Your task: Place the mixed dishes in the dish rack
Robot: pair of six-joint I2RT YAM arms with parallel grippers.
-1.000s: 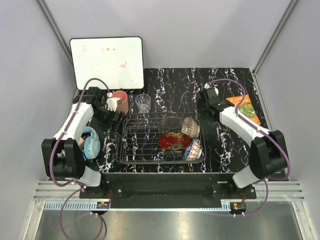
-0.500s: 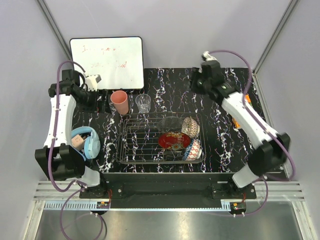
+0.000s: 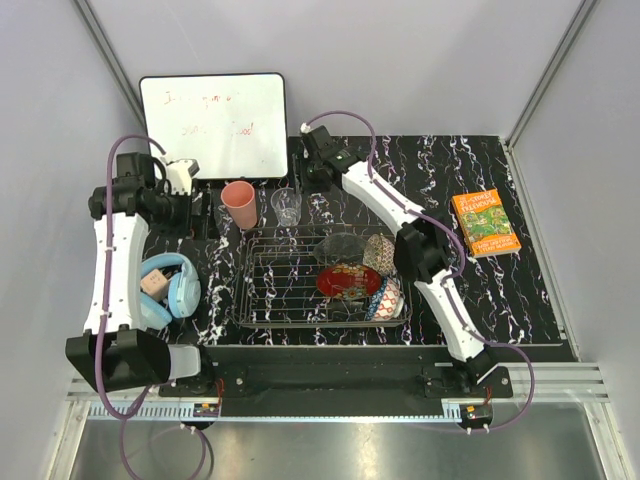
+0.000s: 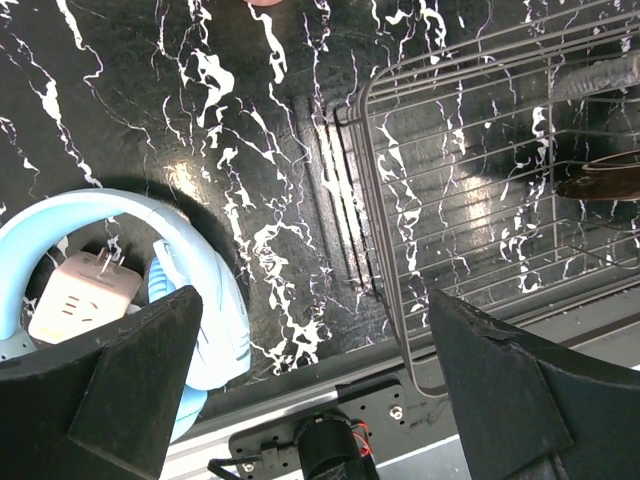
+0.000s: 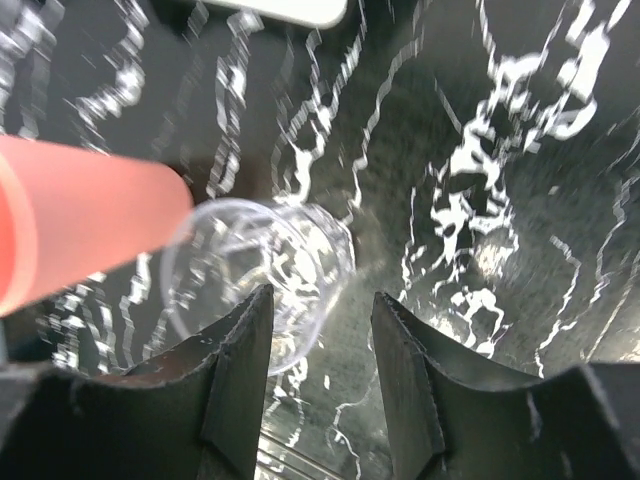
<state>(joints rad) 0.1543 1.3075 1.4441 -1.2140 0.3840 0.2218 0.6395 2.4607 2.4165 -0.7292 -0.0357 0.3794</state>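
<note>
A black white-veined marble table (image 3: 470,290) fills the middle of the top view. At its lower centre sits the dark wire dish rack (image 3: 275,285), with a red gold-patterned plate (image 3: 348,281), clear glass bowl (image 3: 340,246), beige speckled bowl (image 3: 381,254) and blue patterned bowl (image 3: 387,299) in its right half. A white board (image 3: 213,124) stands upper left, light-blue headphones (image 3: 180,290) lie left, and an orange book (image 3: 486,222) lies right. Above the rack's top edge stand a salmon-pink cup (image 3: 238,204) and, just right of it, a small clear glass tumbler (image 3: 287,206). The left gripper (image 4: 311,292) is spread wide and empty over the rack's corner. The right gripper (image 5: 322,295) is parted just above the tumbler, gripping nothing.
</note>
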